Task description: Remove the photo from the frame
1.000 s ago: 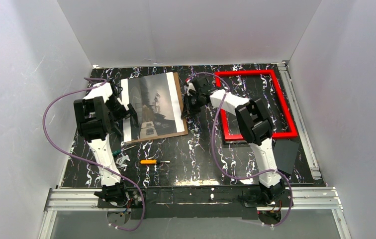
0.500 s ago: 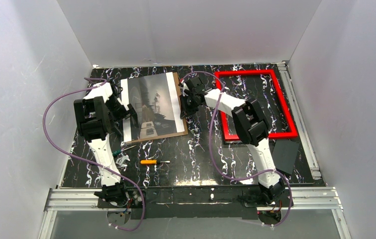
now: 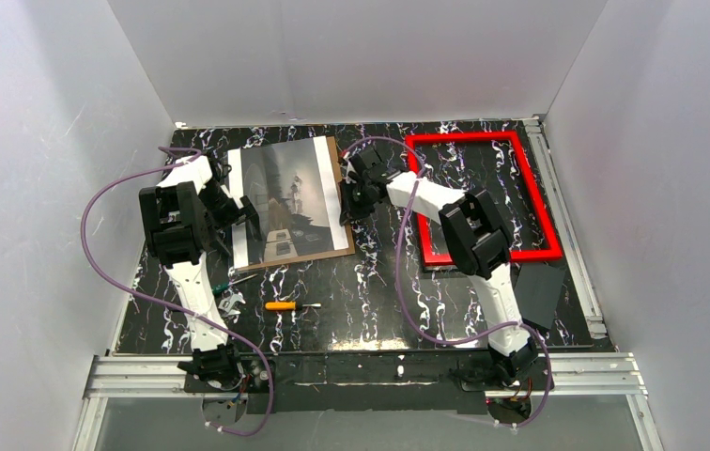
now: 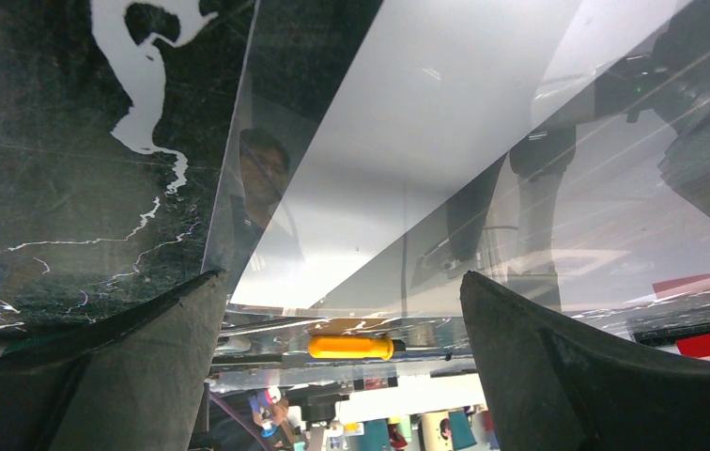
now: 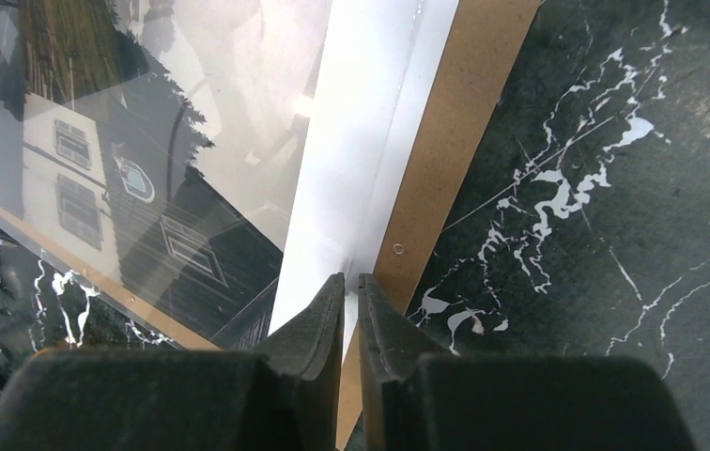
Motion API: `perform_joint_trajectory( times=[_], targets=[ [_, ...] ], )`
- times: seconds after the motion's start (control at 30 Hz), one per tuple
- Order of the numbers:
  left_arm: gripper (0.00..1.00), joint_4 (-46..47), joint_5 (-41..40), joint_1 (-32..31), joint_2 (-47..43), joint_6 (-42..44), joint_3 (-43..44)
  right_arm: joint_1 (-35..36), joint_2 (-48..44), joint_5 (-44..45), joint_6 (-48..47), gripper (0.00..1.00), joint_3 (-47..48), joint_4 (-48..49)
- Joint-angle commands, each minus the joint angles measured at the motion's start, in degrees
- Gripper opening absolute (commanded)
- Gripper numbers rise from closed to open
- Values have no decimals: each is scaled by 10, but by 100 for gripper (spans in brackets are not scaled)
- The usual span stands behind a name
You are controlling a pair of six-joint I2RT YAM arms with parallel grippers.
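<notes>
Moved: right arm (image 3: 473, 235) has shifted slightly left, its fingers staying at the board's right edge; the left arm (image 3: 177, 225), photo and frame lie as before.
Desk (image 3: 361, 282): one, a black marble-look top with white veins, boxed in by plain white walls.
Frame (image 3: 464, 139): one thin bright red rectangle, lying flat at the far right of the desk. The marble shows through its opening, and the right arm crosses over its near-left corner.
Board (image 5: 445, 160): one flat brown rectangle at far left-centre, under the photo. It shows as a strip along the photo's right side and has a small round dimple near the right fingers.
Photo (image 3: 285, 202): one glossy print, out of the frame and lying on the board, well apart from the frame. It shows a dim grey-black building and has a white strip along each long side.
Grey sheet (image 3: 541, 291): one dark flat panel, near the frame's near-right corner.
Screwdrivers (image 3: 281, 305): two, one with an orange handle and one with a green handle, lying on the desk nearer the arm bases than the board.
Left fingers (image 4: 145, 357): two, spread wide apart at the photo's left side, holding nothing.
Right fingers (image 5: 309, 329): two, almost together with a thin slit between them. Their tips sit at the edge of the white strip where it meets the board; I cannot tell whether they pinch that edge.
</notes>
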Motion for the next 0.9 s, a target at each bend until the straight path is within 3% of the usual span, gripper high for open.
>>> perform_joint_trajectory(
  times=[0.0,0.13,0.87],
  targets=[
    [96,-34,6,3,36,6,-16,3,0,-22,33,18,-35,-22],
    [96,-35,6,2,35,7,-16,2,-14,-50,58,18,-63,4],
    [96,-34,10,2,39,6,-17,20,-51,6,74,19,-132,-35]
  ],
)
